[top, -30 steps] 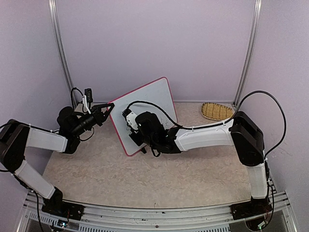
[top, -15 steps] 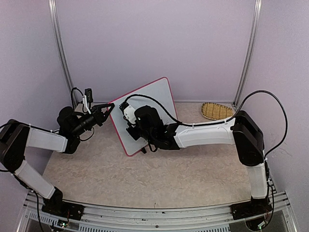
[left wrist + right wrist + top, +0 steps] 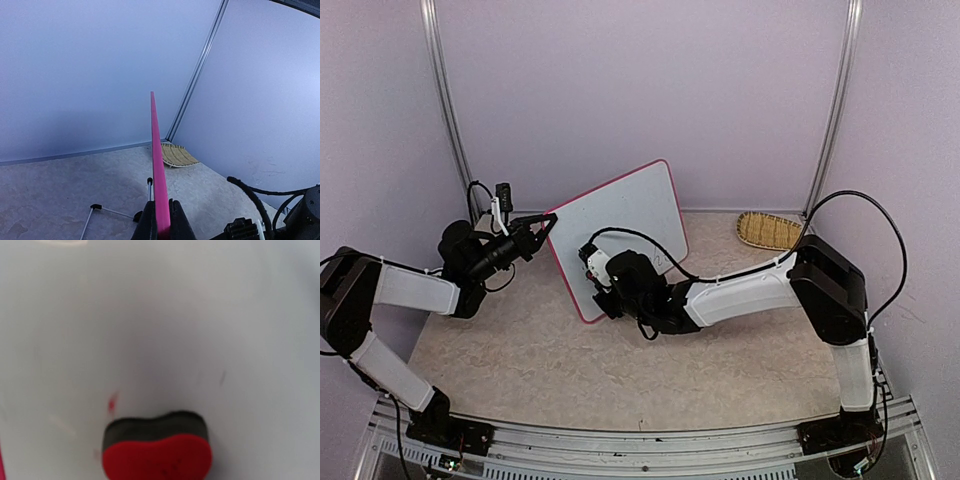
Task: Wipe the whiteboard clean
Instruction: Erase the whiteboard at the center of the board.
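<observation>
Holding the board [image 3: 620, 225] by one corner leaves it free to swing; the left gripper [image 3: 548, 218] has its jaws clamped together on the pink frame [image 3: 156, 150] at the upper left corner only.

**Right arm:** the right gripper [image 3: 604, 292] has its jaws closed on the eraser [image 3: 157, 450]; the fingers themselves do not show in the wrist view; the dark pad lies against the white face low on the left side.

**Hazards**
- Wiping pressure acts well below the clamped corner; the board could pivot about that corner or slide out of the jaws.
- Too hard a push could tip the board backward.
- A stroke running past the lower frame could drop the eraser onto the bench [image 3: 620, 370].
- The right arm's cable [image 3: 650, 240] loops across the face; it could snag on the frame.
- A red smear [image 3: 112, 402] and a faint dark tick [image 3: 222, 376] show beside the pad; a short stroke would probably miss them.

**Position:** the board stands on its lower edge left of bench centre, between the two grippers, well apart from the basket [image 3: 768, 230].

**Orientation:** the face leans back and looks toward the near right; the long axis runs left to right, its right end angled toward the rear wall.
</observation>
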`<state>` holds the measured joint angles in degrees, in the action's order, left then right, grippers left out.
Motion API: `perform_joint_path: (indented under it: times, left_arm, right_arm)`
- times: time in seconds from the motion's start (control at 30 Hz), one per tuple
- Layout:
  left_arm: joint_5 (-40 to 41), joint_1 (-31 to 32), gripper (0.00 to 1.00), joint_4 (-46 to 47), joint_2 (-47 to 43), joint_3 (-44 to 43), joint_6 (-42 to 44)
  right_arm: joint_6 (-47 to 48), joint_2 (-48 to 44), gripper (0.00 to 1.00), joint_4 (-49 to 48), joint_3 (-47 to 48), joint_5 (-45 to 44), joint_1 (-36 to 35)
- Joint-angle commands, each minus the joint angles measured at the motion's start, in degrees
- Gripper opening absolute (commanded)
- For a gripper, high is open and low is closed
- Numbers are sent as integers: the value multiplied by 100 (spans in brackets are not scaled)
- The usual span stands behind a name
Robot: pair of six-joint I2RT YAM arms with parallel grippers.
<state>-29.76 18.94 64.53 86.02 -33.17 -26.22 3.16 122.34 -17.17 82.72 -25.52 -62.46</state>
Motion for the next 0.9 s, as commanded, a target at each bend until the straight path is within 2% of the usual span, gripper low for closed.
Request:
perform_joint_path:
  times: [0.0, 0.37, 0.87]
  left_arm:
    - [-803, 198, 0, -423, 57, 63, 222]
    - [-799, 214, 0, -424, 51, 56, 215]
    - [-784, 213, 0, -441, 51, 48, 226]
  right_arm:
    - [-238, 47, 17, 275, -299, 28, -3]
    - [-289, 0, 16, 292, -388, 93, -6]
    - [243, 34, 17, 379, 793, 6, -30]
